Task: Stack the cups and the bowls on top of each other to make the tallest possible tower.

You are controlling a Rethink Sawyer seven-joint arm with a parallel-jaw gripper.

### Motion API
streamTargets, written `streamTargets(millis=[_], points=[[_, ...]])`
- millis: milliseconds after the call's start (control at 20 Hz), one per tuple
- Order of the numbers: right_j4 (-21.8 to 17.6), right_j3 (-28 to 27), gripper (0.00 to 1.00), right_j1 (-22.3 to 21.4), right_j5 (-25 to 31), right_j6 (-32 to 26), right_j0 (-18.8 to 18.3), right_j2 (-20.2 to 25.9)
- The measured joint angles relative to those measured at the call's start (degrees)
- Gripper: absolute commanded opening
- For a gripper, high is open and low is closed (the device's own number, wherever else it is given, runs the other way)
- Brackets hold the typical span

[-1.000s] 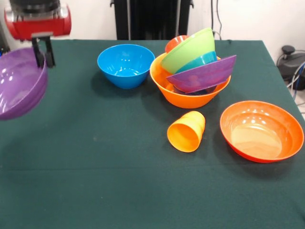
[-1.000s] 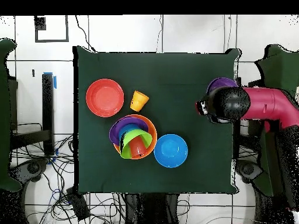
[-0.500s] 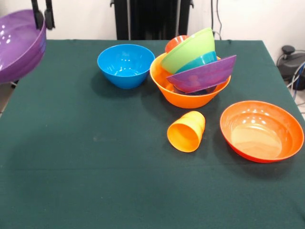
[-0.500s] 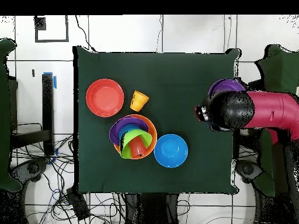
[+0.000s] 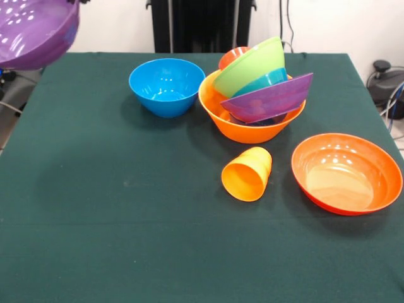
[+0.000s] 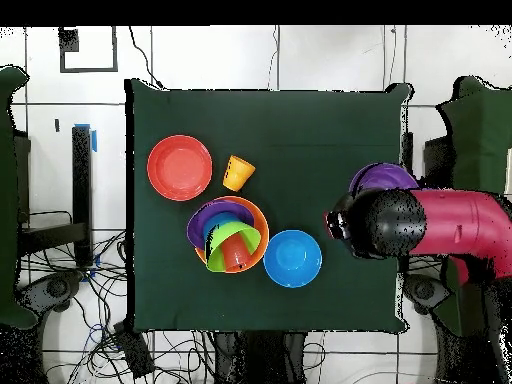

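A purple bowl (image 5: 35, 28) hangs tilted in the air above the table's left corner, and in the overhead view its rim (image 6: 378, 178) peeks out from under the arm's head. My gripper (image 5: 76, 2) is shut on its rim, with only the tips showing at the top edge. The tower is a large yellow-orange bowl (image 5: 252, 131) holding a second purple bowl (image 5: 268, 98), a blue one (image 5: 270, 79), a lime green one (image 5: 249, 66) and a red-orange cup (image 5: 232, 57). A yellow-orange cup (image 5: 247, 173) lies on its side.
A medium blue bowl (image 5: 166, 85) stands upright left of the tower. A wide red-orange bowl (image 5: 346, 173) sits near the right edge. The dark green cloth (image 5: 126, 214) covers the table. Cables and stands surround the table (image 6: 150, 300).
The purple bowl has risen in the gripper and shifted a little right in the front view. The arm's head has moved down along the table's right edge in the overhead view.
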Motion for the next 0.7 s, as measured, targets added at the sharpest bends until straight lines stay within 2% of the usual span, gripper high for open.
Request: streamTargets(millis=[350,700], points=[[1.28,4.57,0.00,-2.26,-1.27,0.01,1.18,-0.31],[3.16,8.39,0.00,-3.22,-2.36,0.61,4.93,-2.25]])
